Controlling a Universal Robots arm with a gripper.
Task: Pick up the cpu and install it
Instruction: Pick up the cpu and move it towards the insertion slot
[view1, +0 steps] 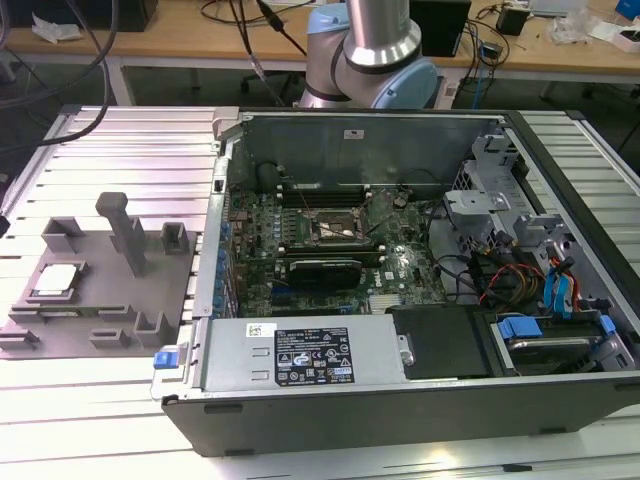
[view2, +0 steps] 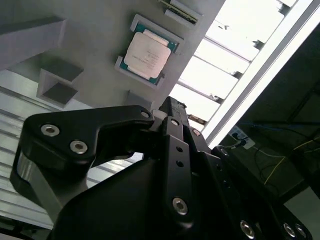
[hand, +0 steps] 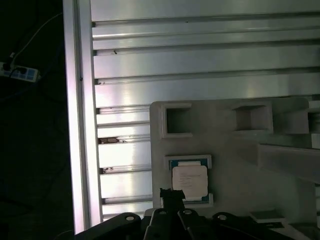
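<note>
**A:** What lies at the exterior view's left?

**B:** A ribbed aluminium table (view1: 120, 150) carries a matte grey fixture (view1: 105, 300) made of blocks, pockets and one tall post. The cpu (view1: 55, 282) lies flat in a square recess near the fixture's left end. Its top is silvery-white with a thin dark rim.

**A:** And the gripper?

**B:** In both wrist views the black gripper (view2: 172, 107) (hand: 171, 194) hangs over the fixture with its tip close to the cpu in the image and holds nothing. Its bolted body hides much of the fixture. The jaws are shut, but I cannot tell how high the tip is above the chip.

**A:** Further right?

**B:** There is an open dark computer case (view1: 340, 140) holding a green motherboard (view1: 400, 262). A square metal-framed socket (view1: 338, 228) sits on the board, and its inside is too small to make out. A grey labelled power supply (view1: 300, 355) lies along the near wall. Behind the case the arm (view1: 375, 45) rises and is cut off by the top edge. At the far right a metal drive cage (view1: 480, 215) stands, with red and blue cables (view1: 555, 290) beside it.
</note>
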